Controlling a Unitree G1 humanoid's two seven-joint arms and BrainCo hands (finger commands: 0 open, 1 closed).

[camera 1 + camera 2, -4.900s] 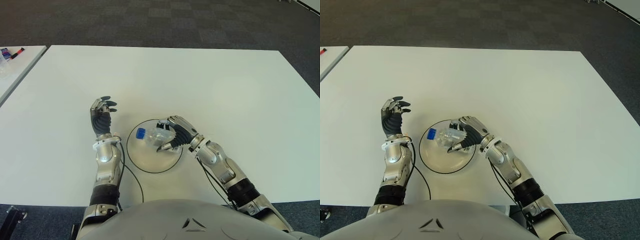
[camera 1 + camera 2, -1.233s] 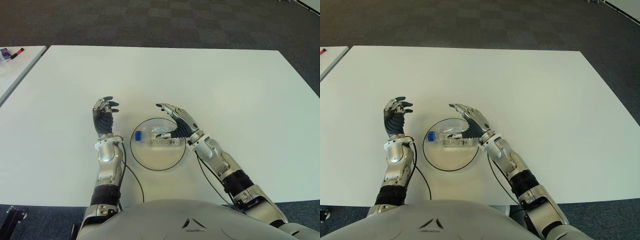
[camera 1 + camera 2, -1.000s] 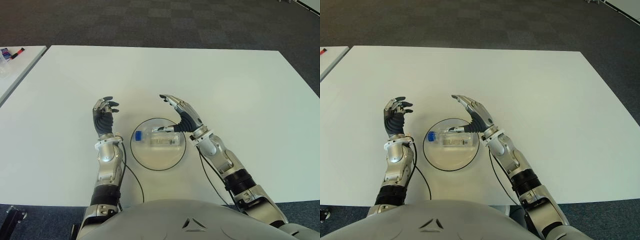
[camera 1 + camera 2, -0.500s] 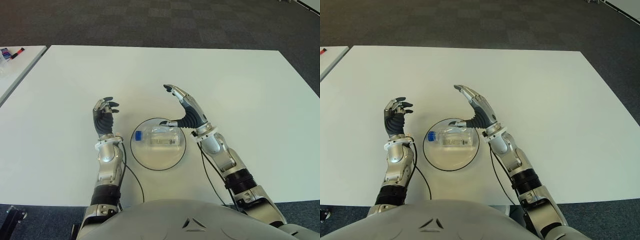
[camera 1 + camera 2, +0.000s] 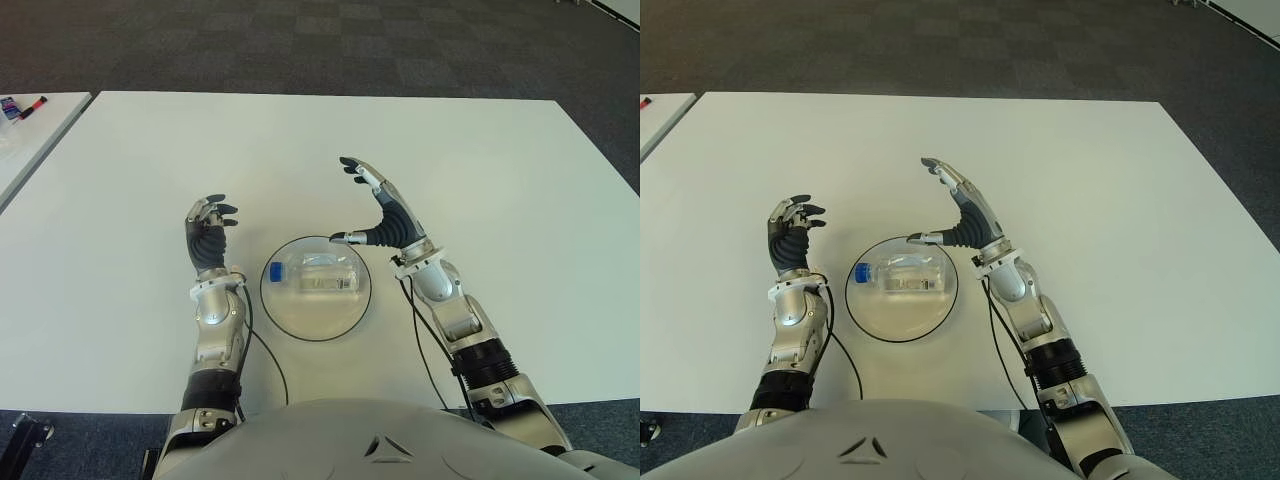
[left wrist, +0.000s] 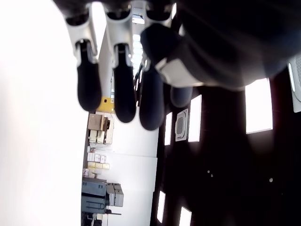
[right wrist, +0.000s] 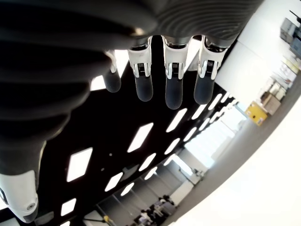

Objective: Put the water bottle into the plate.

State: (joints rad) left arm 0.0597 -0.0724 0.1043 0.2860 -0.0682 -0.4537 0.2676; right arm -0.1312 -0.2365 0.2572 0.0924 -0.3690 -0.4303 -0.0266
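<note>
Left eye view shows the water bottle (image 5: 312,276) lying on its side inside the plate (image 5: 315,323), blue cap toward the robot's left, so the placing looks done; the right robot hand (image 5: 383,212) hovers above the table (image 5: 480,170) just beside the plate's right rim, fingers spread wide and holding nothing; to finish well, I judge it should lift clear without brushing the rim, since the bottle could roll; the left robot hand (image 5: 207,238) shows left of the plate, fingers loosely curled and empty; the plate holds only the bottle.
</note>
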